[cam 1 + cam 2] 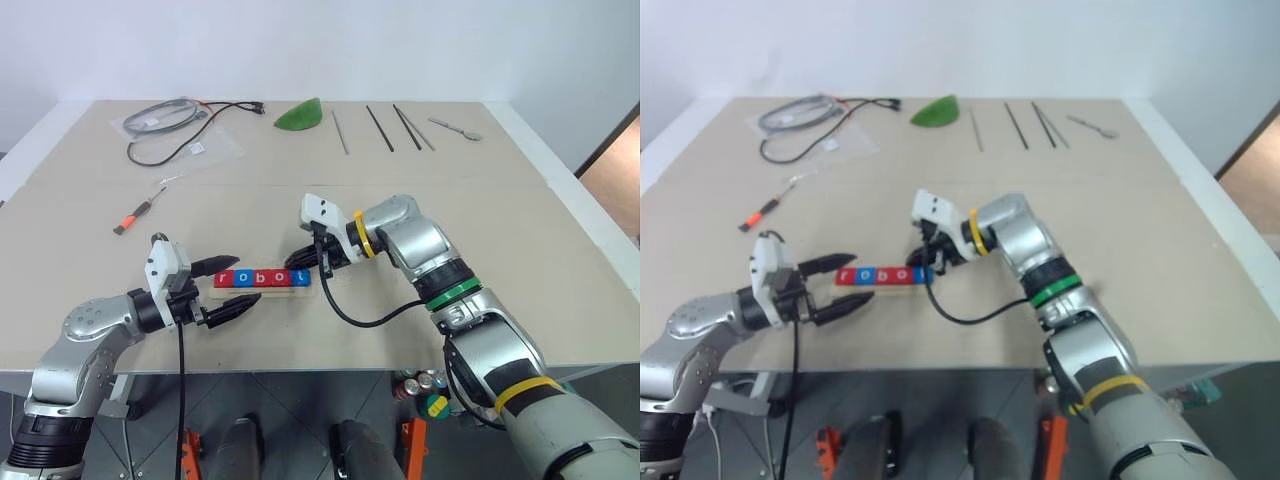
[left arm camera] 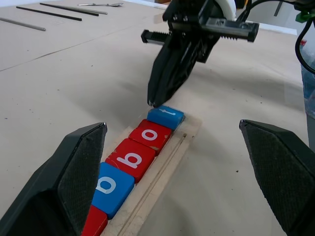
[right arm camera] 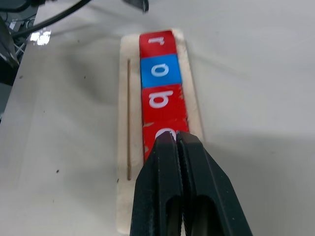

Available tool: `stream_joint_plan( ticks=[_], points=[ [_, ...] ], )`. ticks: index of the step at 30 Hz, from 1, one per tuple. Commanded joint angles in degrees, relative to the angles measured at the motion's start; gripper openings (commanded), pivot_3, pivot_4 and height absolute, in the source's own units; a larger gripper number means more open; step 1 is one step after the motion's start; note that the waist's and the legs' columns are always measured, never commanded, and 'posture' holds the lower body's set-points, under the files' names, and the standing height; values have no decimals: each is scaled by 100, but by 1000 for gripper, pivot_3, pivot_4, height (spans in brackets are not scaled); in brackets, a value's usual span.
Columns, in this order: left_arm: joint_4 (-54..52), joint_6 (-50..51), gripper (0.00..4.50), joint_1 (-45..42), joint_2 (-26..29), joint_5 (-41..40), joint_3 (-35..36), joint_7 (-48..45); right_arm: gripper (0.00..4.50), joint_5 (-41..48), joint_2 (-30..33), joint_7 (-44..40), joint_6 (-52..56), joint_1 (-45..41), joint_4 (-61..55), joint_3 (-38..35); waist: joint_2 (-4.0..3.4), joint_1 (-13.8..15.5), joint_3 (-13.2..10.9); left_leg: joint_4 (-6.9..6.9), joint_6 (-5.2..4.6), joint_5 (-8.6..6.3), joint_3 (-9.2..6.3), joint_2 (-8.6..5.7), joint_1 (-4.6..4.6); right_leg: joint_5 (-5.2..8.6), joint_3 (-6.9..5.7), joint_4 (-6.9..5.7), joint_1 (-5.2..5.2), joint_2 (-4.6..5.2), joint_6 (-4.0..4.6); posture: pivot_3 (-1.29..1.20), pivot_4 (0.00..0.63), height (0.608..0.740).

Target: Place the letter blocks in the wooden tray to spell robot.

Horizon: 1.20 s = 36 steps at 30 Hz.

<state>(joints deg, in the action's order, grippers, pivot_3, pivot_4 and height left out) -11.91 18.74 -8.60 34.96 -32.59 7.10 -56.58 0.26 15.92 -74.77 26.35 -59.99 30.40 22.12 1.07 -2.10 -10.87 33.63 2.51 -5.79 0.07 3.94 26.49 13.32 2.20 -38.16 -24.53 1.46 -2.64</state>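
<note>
The wooden tray [image 1: 272, 293] lies on the table in front of me. In its slot sit the letter blocks [image 1: 262, 278] in a row: red r [image 3: 157, 43], blue o [image 3: 161, 71], red b [image 3: 162, 101], red o [image 2: 150, 133] and blue t [image 2: 166, 117]. My right gripper [image 1: 298, 264] is shut with nothing between its fingers. Its tips point down at the t end of the row and hide the t in the right wrist view. Whether they touch the t I cannot tell. My left gripper [image 1: 248, 278] is open, with a finger on either side of the tray's r end.
At the back of the table lie a bagged cable [image 1: 170, 115], a green leaf-shaped piece [image 1: 300, 115], several thin rods [image 1: 380, 128] and a spoon [image 1: 455, 128]. An orange-handled tool [image 1: 135, 215] lies at the left. The table's front edge is between me and the tray.
</note>
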Motion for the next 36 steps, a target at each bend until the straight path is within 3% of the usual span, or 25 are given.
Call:
stream_joint_plan(
  ticks=[1, 20, 24, 30, 36],
  points=[
    [-102, -47, 4500, -23, 50, -40, 143, 27, 50, 1, 24, 13, -61, 20, -245, 18, 0, 0, 0, 0, 0, 0, 0, 0, 0, 0, 0, 0, 0, 0, 0, 0, 150, 740],
    [-168, -18, 4500, -61, 32, -86, 143, 58, 50, -71, -78, 189, -213, -10, 98, 10, 0, -1, 0, 0, 0, 0, 0, 0, 0, 0, 0, 0, 0, 0, -1, 0, 150, 740],
    [-257, 69, 4500, -96, 54, -249, 264, 75, 50, 299, -42, 96, 90, -368, -31, -403, 0, 0, 0, 0, 0, 0, 0, 0, 0, 0, 0, 0, 0, 1, -1, 0, 150, 740],
    [-549, 778, 4500, -58, 191, -955, 747, 387, 50, 751, 466, -354, 460, -416, -668, -686, 4, 11, 2, 0, 0, 0, -1, 2, 1, 3, 0, 0, 0, 1, -4, 0, 150, 740],
    [-1033, 1434, 4500, 794, 582, -895, 1237, 1013, 50, 842, 1285, -271, 655, 555, -1743, -852, 7, 6, 4, 0, 10, -7, 1, 2, 0, 24, 1, 2, 8, 5, -8, 0, 150, 740]
  ],
)
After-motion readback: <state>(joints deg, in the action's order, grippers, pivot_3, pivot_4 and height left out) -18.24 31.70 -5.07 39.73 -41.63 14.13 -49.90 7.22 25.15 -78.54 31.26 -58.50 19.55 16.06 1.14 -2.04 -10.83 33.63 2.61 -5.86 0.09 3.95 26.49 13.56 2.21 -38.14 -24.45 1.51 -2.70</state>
